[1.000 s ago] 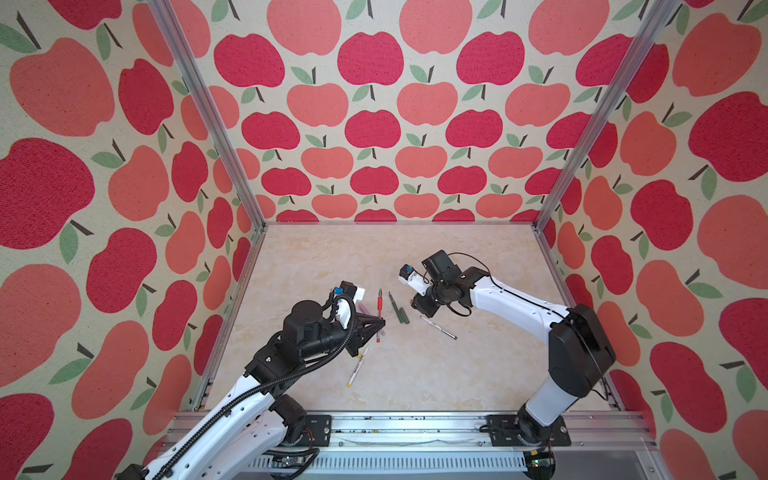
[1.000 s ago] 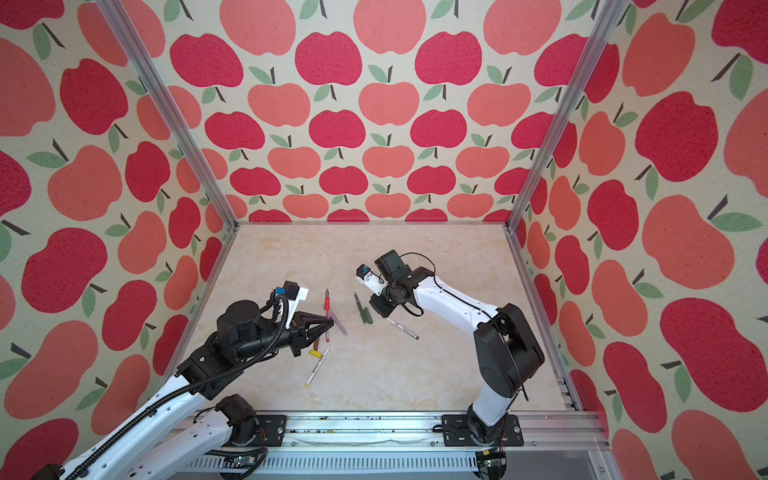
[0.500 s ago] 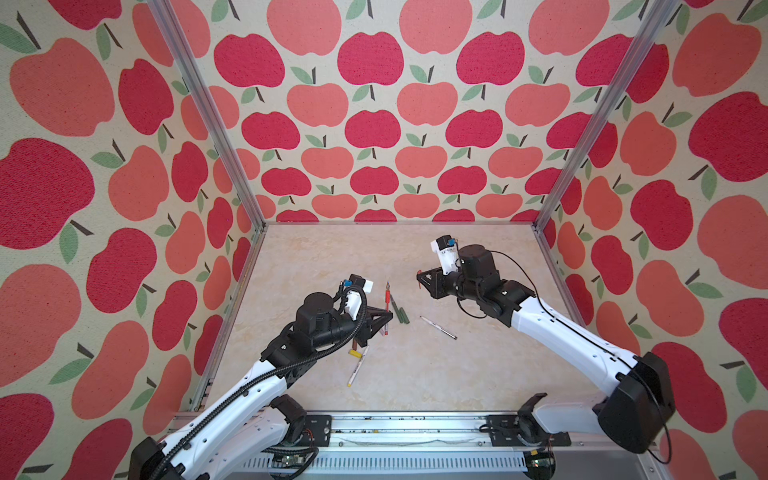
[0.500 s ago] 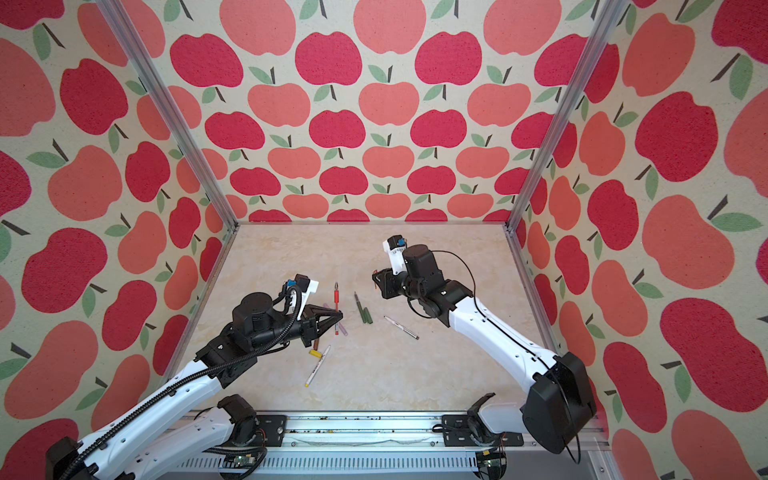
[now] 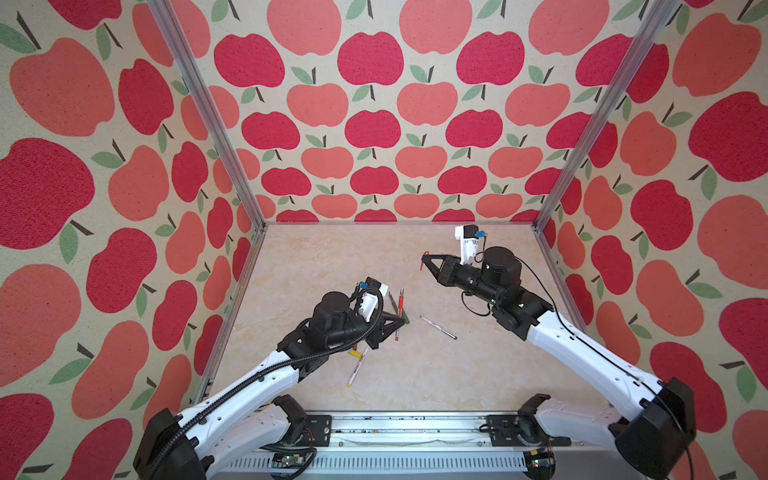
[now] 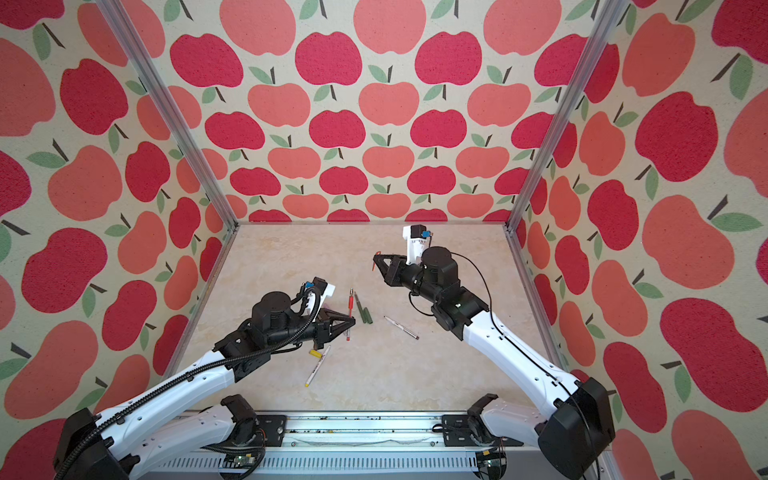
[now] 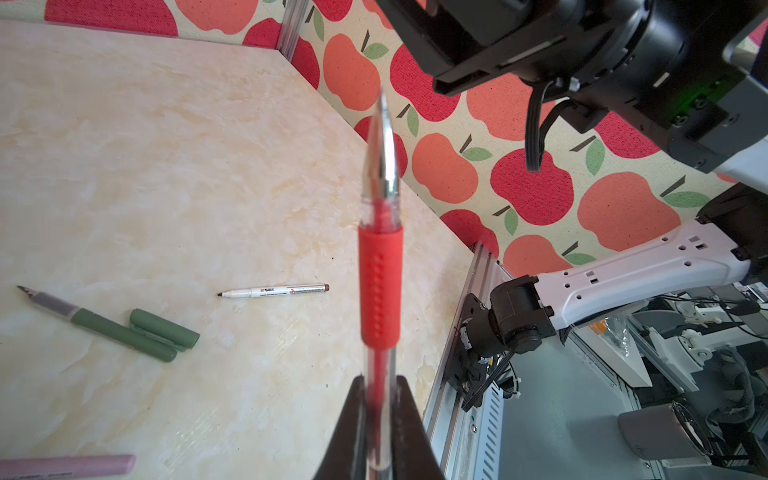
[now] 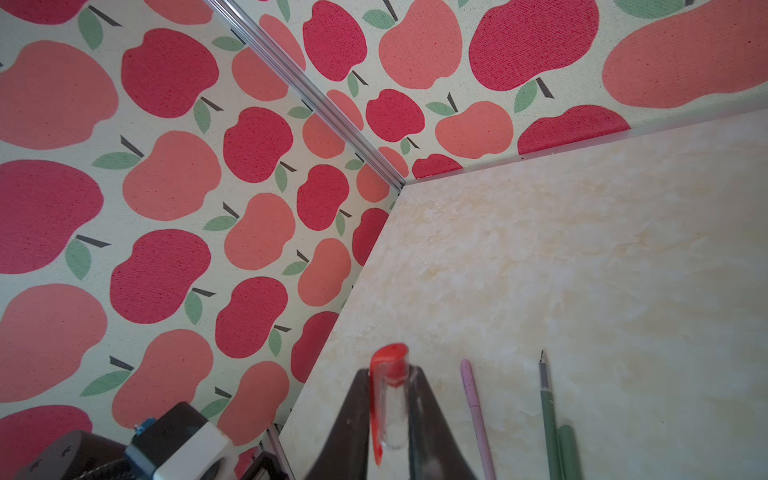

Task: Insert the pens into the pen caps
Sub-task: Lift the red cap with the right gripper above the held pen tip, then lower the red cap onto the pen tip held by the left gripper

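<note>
My left gripper (image 5: 400, 322) (image 7: 380, 380) is shut on the clear barrel of the red pen (image 7: 380, 282) (image 6: 350, 309), whose silver tip points away from the fingers. My right gripper (image 5: 424, 260) (image 8: 390, 374) is shut on the red pen cap (image 8: 390, 392), a clear tube with a red end and clip, held above the table to the right of the left gripper. On the table lie the dark green pen (image 7: 120, 332), the green cap (image 7: 164, 328) beside it, the lilac pen (image 8: 473, 411), the white pen with brown print (image 5: 438, 327), the white pen with yellow print (image 5: 358, 366) and the yellow cap (image 5: 354, 353).
Apple-patterned walls close in the marble-look table (image 5: 332, 257) on three sides. A metal rail (image 5: 415, 428) with both arm bases runs along the front edge. The loose pens lie between the two arms, partly under the left gripper.
The right arm has turned and lifted away from the table with the red cap, and now points left. The left gripper has shifted slightly right with the red pen.
</note>
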Robot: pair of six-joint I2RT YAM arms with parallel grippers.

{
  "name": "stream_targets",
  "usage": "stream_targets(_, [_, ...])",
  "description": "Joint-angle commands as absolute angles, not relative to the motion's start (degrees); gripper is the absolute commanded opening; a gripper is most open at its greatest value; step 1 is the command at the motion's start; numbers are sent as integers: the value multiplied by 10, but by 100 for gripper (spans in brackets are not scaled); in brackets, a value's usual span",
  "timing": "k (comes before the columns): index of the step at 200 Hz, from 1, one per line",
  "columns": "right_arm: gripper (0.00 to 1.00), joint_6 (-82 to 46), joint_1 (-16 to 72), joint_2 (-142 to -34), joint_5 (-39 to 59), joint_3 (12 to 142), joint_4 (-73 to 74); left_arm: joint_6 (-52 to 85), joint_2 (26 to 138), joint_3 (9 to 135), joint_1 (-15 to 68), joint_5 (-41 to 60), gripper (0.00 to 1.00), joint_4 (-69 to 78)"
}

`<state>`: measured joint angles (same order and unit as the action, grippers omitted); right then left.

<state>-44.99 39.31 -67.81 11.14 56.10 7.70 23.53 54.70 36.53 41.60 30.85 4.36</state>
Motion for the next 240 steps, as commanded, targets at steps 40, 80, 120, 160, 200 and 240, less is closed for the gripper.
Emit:
stream_targets(40, [18,-497,405,-679,175,539,164,247,572,398,421,311,5,76])
stream_targets(80, [18,-473,428,-690,205,552,176,253,580,399,422,310,5,88])
stream_targets(120, [17,-446,450,-700,210,564,157,253,581,400,422,305,5,92])
stream_targets(160, [17,-433,460,-697,210,563,149,253,581,399,422,304,5,96])
stream_targets(200, [17,-414,460,-686,196,563,132,252,580,397,422,302,5,97])
stream_targets(240, [17,-393,461,-675,190,573,114,253,579,396,421,303,5,95])
